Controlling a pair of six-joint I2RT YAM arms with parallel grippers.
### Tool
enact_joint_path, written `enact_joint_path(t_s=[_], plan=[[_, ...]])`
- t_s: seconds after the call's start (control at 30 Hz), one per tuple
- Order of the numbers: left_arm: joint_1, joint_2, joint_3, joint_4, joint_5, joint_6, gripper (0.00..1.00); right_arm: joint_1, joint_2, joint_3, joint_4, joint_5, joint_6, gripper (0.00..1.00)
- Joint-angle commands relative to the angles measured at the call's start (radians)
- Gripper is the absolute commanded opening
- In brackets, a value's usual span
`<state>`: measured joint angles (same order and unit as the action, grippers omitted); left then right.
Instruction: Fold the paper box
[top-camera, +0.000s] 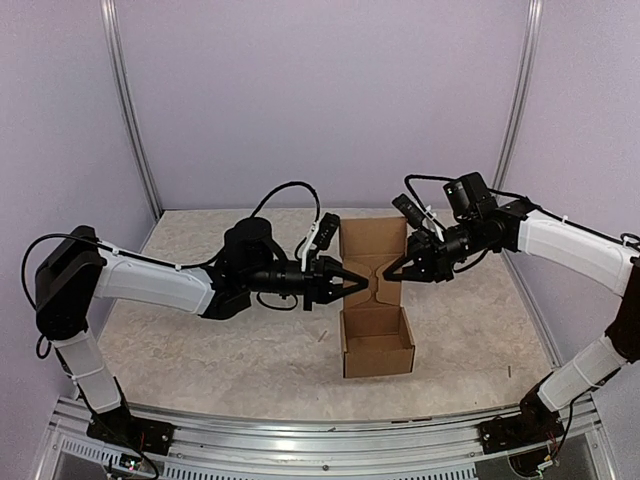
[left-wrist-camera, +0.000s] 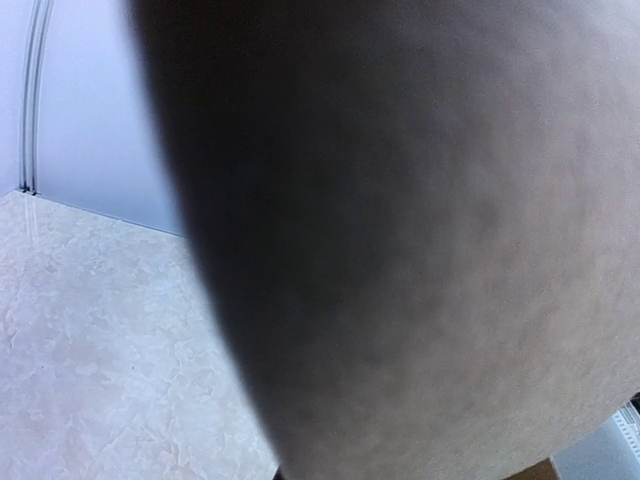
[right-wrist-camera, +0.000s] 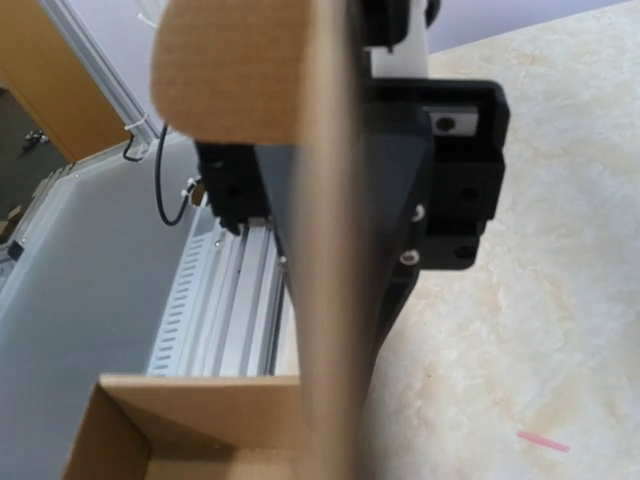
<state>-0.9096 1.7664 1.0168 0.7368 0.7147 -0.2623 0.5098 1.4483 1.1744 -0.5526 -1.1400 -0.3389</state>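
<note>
Cardboard paper box (top-camera: 377, 342) sits on the bench (top-camera: 200, 350), long axis running away from you, its back flap (top-camera: 372, 238) upright, with your left end effector (top-camera: 358, 283) closed at its left edge and your right end effector (top-camera: 390, 271) clamped on its right edge, both equally near.

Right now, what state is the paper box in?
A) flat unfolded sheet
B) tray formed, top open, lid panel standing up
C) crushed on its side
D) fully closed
B: the paper box has its tray walls up and its top open. Its lid panel is raised behind the tray, between the left end effector and the right end effector.
</note>
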Motion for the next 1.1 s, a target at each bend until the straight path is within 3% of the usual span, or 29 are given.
enact_joint_path(t_s=[0.0, 0.07, 0.57, 0.67, 0.97, 1.07], plan=[[-0.017, -0.027, -0.034, 0.074, 0.005, 0.001, 0.00, 0.015, -0.019, -0.015, -0.017, 0.042, -0.020, 0.24], [-0.009, -0.043, -0.067, 0.143, 0.000, -0.021, 0.00, 0.015, -0.023, -0.033, -0.009, 0.042, -0.014, 0.29], [0.019, -0.056, -0.141, 0.374, 0.002, -0.147, 0.00, 0.016, 0.008, -0.036, 0.015, -0.001, 0.020, 0.34], [0.017, -0.046, -0.131, 0.373, 0.010, -0.154, 0.00, 0.016, 0.009, -0.031, 0.021, -0.014, 0.027, 0.29], [0.014, -0.020, -0.103, 0.339, -0.015, -0.160, 0.00, 0.016, 0.014, -0.028, 0.044, -0.006, 0.041, 0.00], [0.014, -0.019, -0.103, 0.305, -0.032, -0.152, 0.08, 0.017, 0.004, -0.034, 0.050, -0.002, 0.043, 0.00]])
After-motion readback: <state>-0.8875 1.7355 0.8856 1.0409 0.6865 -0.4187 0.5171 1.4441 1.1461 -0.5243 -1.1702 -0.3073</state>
